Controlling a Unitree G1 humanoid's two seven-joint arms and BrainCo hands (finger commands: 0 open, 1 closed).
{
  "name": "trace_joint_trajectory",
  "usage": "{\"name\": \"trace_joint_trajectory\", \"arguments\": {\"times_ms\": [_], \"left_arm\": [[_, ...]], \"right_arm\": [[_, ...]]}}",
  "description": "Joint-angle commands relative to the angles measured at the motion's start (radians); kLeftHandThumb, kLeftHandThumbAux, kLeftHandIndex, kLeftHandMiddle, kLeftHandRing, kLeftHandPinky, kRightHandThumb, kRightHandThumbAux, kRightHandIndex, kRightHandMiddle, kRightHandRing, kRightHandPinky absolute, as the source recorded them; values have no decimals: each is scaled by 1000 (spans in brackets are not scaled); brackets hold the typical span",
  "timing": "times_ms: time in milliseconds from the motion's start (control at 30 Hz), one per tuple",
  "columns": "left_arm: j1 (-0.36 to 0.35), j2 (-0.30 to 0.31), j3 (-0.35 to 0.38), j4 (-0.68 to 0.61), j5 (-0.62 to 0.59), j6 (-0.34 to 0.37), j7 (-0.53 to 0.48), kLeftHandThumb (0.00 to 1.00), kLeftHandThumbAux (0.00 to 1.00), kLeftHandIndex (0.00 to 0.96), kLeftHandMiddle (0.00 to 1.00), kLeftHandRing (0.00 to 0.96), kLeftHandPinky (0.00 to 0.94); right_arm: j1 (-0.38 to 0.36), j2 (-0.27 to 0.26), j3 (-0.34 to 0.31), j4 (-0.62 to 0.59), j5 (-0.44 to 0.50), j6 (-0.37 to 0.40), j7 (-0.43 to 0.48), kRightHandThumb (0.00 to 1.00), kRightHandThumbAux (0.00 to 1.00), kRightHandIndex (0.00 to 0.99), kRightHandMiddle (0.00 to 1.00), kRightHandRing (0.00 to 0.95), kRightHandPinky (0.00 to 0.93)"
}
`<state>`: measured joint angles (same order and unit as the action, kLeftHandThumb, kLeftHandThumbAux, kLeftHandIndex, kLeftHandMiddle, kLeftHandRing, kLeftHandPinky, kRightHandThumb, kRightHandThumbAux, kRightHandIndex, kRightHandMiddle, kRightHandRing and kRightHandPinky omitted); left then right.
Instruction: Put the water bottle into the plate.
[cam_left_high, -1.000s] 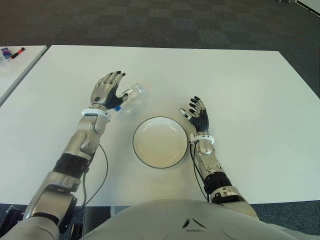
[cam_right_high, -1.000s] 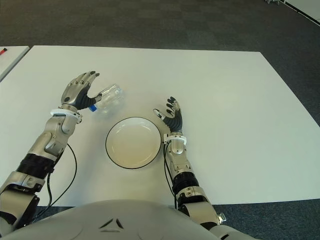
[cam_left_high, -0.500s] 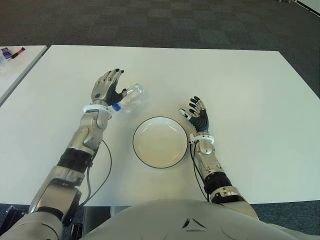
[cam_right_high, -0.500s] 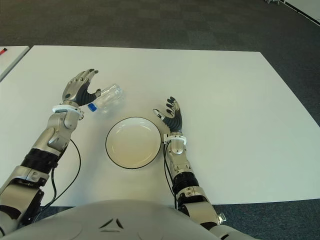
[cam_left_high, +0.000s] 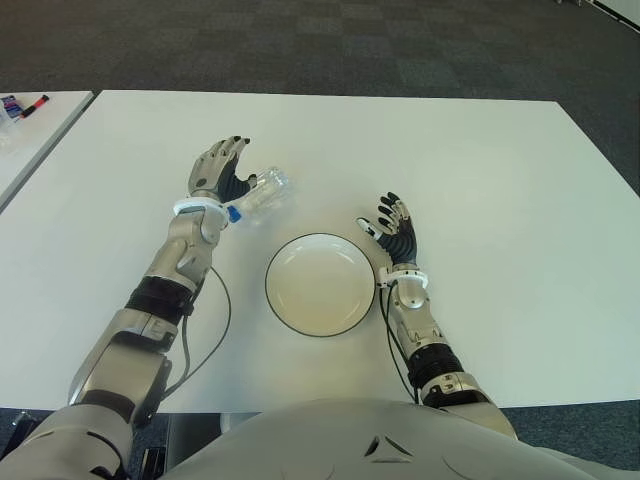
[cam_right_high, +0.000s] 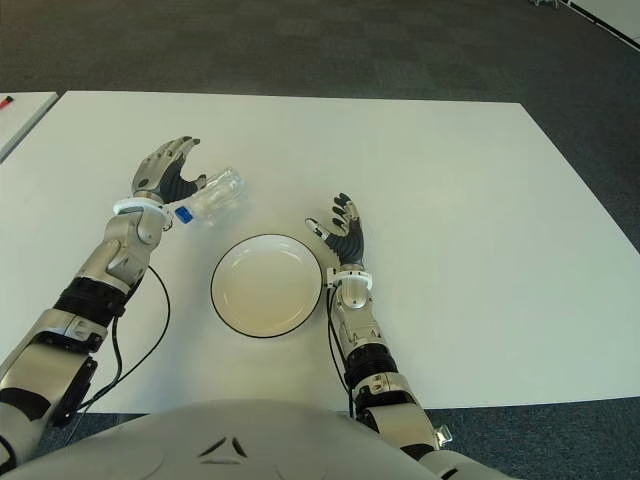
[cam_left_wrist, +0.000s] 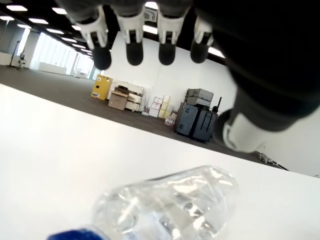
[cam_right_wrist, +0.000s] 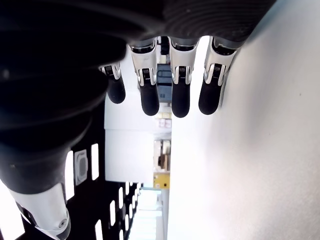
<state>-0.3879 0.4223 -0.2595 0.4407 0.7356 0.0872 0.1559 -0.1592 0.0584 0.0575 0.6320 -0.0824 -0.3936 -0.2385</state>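
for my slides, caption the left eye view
Open left hand beside lying bottle; plate empty.

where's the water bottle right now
The water bottle lies on its side on the white table, left of and beyond the plate, right beside the open left hand, not yet grasped.

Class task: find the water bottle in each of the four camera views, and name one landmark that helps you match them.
Left eye: bottle lying up-left of the plate, beside the open left robot hand.
Right eye: same spot, shown further left.
Left wrist: fills the lower middle, under the fingertips.
Right wrist: not in it.
Landmark: its blue cap.
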Motion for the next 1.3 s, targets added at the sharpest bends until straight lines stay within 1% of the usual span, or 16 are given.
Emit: {"name": "trace_joint_trajectory", "arguments": {"times_ms": [33,233,533,767,1133,1300], "left_arm": [[-19,9,-23,43,-1,-16,-10,462,616,0,36,42,124],[-36,13,-32,78,-4,-32,-9,468,615,0,35,44,127],[-80,13,-54,146,-14,-46,-37,452,616,0,15,29,105],[-104,10,-68,180,-17,-58,-47,449,607,0,16,33,118],[-120,10,-90,197,-37,-83,-81,440,568,0,22,40,115],[-122,11,-91,195,-45,-89,-105,455,532,0,15,39,116]], "right_arm": [[35,30,-1,31,0,29,0,520,743,114,175,169,211],[35,29,1,32,-2,31,1,511,742,113,176,173,212],[34,30,2,38,-6,30,1,489,734,108,172,170,211],[33,32,2,40,-12,29,-5,489,735,111,176,173,212],[26,32,3,54,-16,30,-12,487,728,111,179,175,210],[21,31,3,61,-16,37,-11,484,724,110,174,172,209]]}}
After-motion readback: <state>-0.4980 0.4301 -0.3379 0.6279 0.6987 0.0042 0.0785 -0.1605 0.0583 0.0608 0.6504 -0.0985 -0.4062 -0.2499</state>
